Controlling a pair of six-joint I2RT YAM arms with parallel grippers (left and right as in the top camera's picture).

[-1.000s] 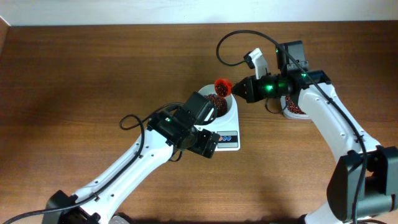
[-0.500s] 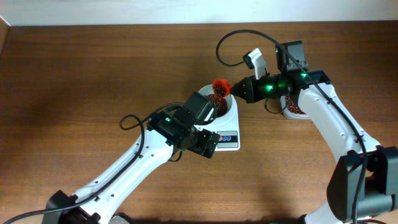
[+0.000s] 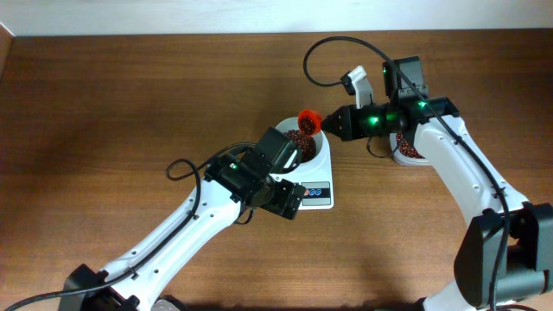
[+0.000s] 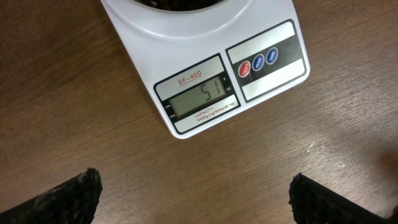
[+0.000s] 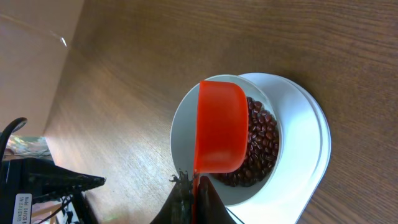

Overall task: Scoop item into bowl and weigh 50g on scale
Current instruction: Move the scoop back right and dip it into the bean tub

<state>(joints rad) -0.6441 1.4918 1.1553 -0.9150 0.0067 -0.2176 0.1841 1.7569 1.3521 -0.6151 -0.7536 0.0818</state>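
Observation:
The white bowl (image 3: 317, 148) sits on the white scale (image 3: 321, 192) and holds dark red-brown beans (image 5: 260, 149). The scale's display (image 4: 199, 101) reads 51. My right gripper (image 5: 194, 186) is shut on the handle of an orange scoop (image 5: 220, 127), held tipped on its side over the bowl (image 5: 183, 134); it also shows in the overhead view (image 3: 308, 119). My left gripper (image 4: 193, 199) is open and empty above bare table just in front of the scale (image 4: 155, 37), its arm covering part of the bowl from above.
A second container of beans (image 3: 408, 154) stands at the right, mostly hidden under my right arm. My black left gripper shows at the lower left of the right wrist view.
The orange scoop has shifted slightly over the bowl's far rim. The left arm has not moved.

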